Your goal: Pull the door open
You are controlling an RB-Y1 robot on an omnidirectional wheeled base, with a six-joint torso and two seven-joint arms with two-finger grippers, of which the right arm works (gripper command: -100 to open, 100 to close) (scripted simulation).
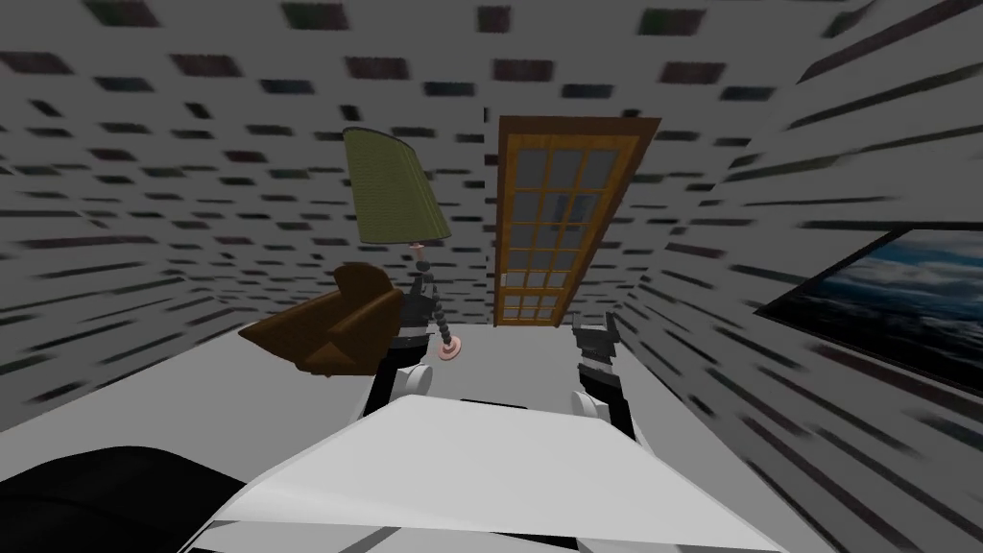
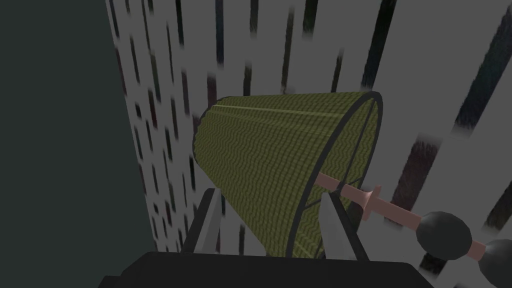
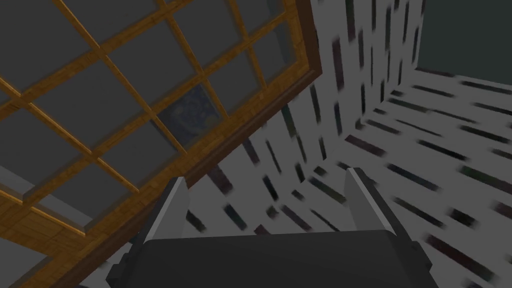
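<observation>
**Approaching a shut glazed door, both jaws empty**

A wooden door (image 1: pixel 566 226) with a grid of glass panes stands in the far wall, straight ahead, and appears shut in its frame. The right jaws hang low in front of the door, well short of it. They are spread apart, hold nothing, and look up along the panes and the patterned wall just beside the door's frame. The left jaws, also apart and empty, point at the green shade of a floor lamp (image 1: pixel 394 187) standing left of the door. The shade lies beyond them, unclamped. A brown armchair (image 1: pixel 331 331) sits farther from the door on that same side. A framed picture (image 1: pixel 893 298) hangs on the side wall to the door's right. A small pale fitting (image 1: pixel 502 279) on the door's left edge is probably the handle, though it is too small to be sure.

The step in hand looks like the approach, since nothing touches the door yet. The next move calls for closing the gap to the door and bringing one pair of jaws level with that fitting. The jaws would then clamp on it and draw back along the door's swing.
</observation>
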